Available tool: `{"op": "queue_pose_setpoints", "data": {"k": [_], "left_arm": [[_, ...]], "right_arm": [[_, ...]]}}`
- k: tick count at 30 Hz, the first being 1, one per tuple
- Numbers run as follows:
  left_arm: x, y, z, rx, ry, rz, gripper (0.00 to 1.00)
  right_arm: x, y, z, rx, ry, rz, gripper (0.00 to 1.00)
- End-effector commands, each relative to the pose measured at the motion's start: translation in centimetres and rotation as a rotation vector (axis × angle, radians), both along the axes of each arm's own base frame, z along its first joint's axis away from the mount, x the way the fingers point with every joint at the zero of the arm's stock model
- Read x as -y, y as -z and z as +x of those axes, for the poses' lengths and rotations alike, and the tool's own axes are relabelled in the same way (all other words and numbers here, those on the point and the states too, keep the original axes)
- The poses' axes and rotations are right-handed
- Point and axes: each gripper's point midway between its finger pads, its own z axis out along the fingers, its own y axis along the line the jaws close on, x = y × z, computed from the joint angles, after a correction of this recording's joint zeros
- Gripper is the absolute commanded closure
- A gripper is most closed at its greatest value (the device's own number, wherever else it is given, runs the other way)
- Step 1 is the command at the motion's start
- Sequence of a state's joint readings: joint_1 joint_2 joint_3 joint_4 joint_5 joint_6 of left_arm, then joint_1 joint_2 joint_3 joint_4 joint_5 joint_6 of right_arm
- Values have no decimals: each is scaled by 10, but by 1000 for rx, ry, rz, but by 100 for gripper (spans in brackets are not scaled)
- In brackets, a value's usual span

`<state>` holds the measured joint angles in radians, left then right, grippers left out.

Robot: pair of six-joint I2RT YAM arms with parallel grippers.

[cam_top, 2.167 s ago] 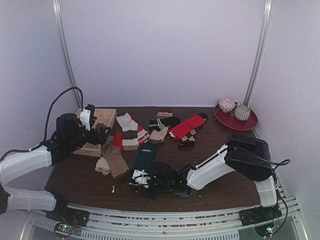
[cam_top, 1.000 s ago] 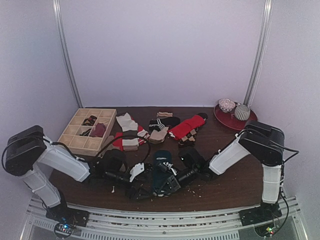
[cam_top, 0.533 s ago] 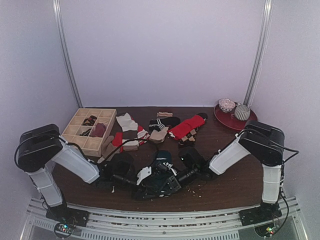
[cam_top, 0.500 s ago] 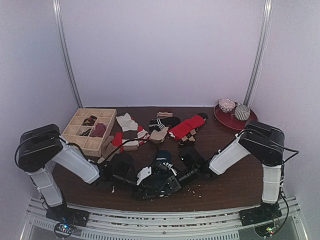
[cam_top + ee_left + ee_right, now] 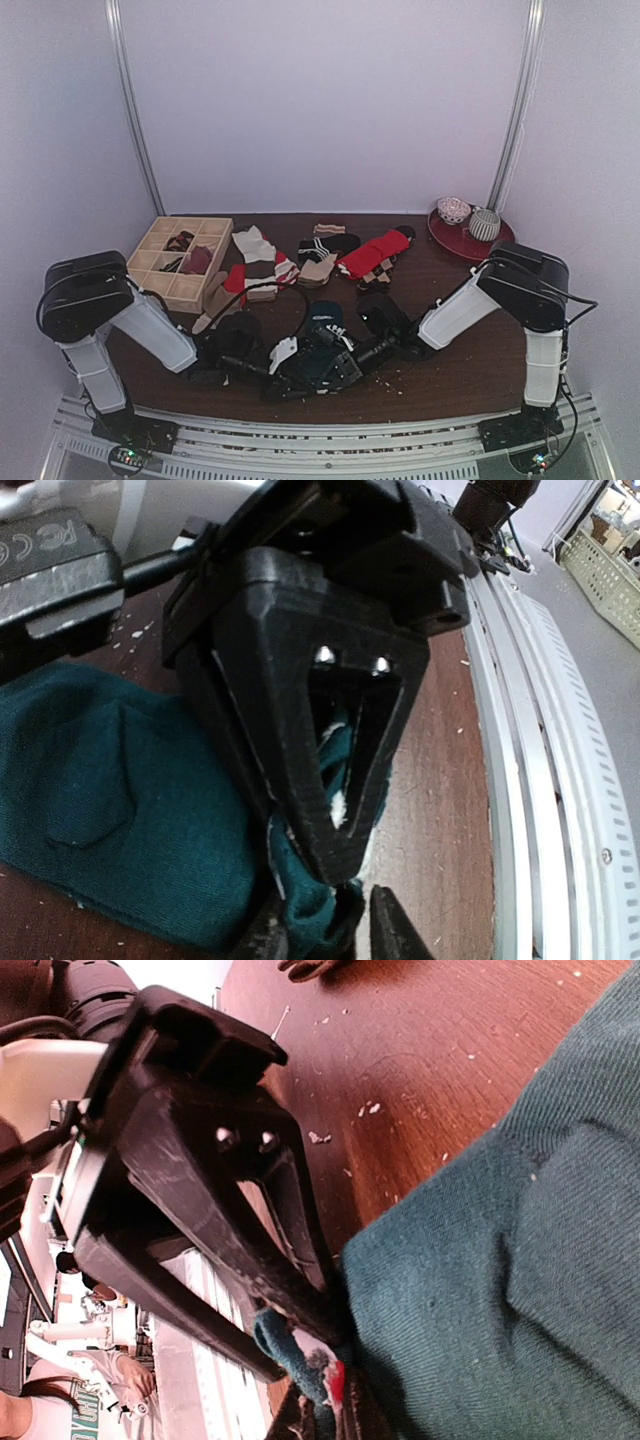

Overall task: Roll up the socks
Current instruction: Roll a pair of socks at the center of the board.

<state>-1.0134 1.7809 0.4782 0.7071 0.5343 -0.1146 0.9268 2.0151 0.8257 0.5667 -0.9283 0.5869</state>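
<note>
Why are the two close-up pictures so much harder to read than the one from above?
Top external: soft even light, yet the teal sock blends into the dark table. Left wrist: the right pincer looms black and close, blocking much of the frame. Right wrist: tilted frame, the left pincer a dark mass, sock weave sharp, bright blurry background.
</note>
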Motion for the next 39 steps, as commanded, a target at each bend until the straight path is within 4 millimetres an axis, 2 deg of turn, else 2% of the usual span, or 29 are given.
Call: {"op": "queue_pose_setpoints", "data": {"k": [1, 3, 5, 8, 11, 13, 16, 19, 22, 26, 33, 36, 39], "left_arm": [[7, 0, 3, -19, -10, -21, 82], [7, 7, 8, -40, -47, 13, 99], [2, 20, 12, -76, -96, 77, 100], [-10, 33, 4, -158, -126, 128, 100], [-24, 39, -6, -240, -165, 158, 100], [-33, 45, -9, -289, -202, 196, 100], [-41, 53, -16, -348, -219, 244, 100], [-44, 55, -19, -364, -224, 257, 100], [-45, 56, -17, -362, -234, 268, 100], [-45, 56, -17, -357, -231, 272, 100], [-48, 61, -22, -365, -213, 281, 100], [-48, 61, -23, -365, -205, 280, 100], [-48, 61, -23, -361, -200, 280, 100]], "right_arm": [[23, 43, -5, -41, 24, -147, 90], [22, 41, -4, -26, 16, -142, 89], [22, 35, -3, 6, 7, -127, 87], [21, 6, 6, 147, 7, -81, 81], [31, -31, 19, 395, 58, -12, 75], [40, -50, 20, 588, 80, 18, 66], [41, -58, -3, 935, -26, 22, 59], [37, -51, -17, 1152, -105, -18, 56], [27, -46, -25, 1271, -179, -53, 55], [19, -27, -24, 1310, -257, -129, 55], [13, -17, -6, 1373, -249, -214, 55], [17, 0, -3, 1354, -273, -273, 55], [21, 19, -8, 1306, -310, -298, 59]]}}
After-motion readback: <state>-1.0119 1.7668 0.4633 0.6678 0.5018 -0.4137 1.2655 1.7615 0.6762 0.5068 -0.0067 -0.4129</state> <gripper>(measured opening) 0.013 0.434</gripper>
